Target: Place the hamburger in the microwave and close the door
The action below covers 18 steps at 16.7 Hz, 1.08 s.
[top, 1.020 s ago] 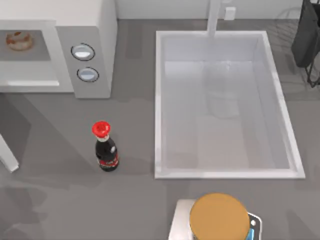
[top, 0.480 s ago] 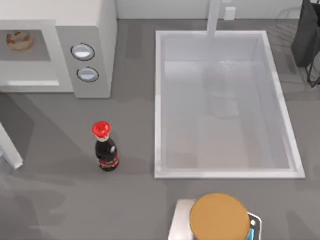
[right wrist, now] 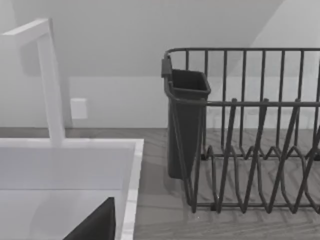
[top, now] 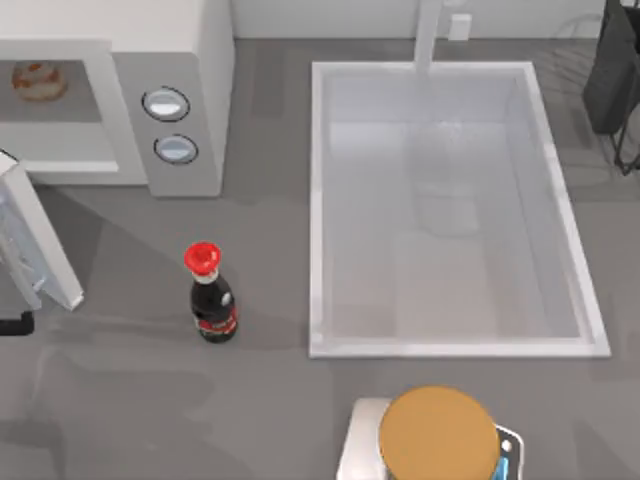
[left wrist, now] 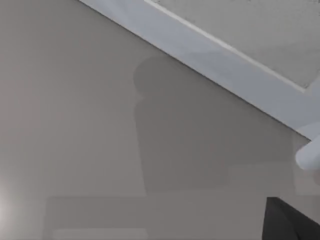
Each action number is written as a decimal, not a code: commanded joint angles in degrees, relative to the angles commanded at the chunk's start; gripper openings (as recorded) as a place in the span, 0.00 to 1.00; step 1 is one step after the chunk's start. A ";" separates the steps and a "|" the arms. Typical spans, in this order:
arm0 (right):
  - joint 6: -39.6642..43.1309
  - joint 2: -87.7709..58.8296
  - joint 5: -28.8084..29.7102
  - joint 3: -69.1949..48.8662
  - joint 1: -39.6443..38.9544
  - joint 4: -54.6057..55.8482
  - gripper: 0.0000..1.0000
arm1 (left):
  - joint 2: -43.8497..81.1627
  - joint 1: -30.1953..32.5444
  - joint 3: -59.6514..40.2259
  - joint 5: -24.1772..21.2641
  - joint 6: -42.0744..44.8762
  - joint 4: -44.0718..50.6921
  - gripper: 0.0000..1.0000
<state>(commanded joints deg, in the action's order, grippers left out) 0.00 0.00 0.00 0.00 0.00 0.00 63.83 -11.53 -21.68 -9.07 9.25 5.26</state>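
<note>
Hamburger [top: 40,81]: inside the microwave [top: 180,60] cavity, far left of the table, resting on the cavity floor
Door [top: 35,245]: partly open, swung out in front of the cavity at the table's left edge, not touching the microwave front
Left gripper [top: 12,323]: a dark bit at the left edge just beside the door's outer end, well apart from the hamburger; fingers' state cannot be told
Right gripper [right wrist: 95,225]: dark finger tip over the sink [right wrist: 65,165] corner, near the rack [right wrist: 250,130]; state cannot be told
Bottle [top: 210,295]: upright, between microwave and sink
Brown disc [top: 437,437]: near front edge
</note>
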 joint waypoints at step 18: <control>0.00 0.00 0.00 0.00 0.00 0.00 1.00 | 7.77 11.73 -4.55 7.87 -8.72 -4.99 0.00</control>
<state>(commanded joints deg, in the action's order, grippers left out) 0.00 0.00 0.00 0.00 0.00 0.00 71.61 0.20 -26.23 -1.20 0.53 0.26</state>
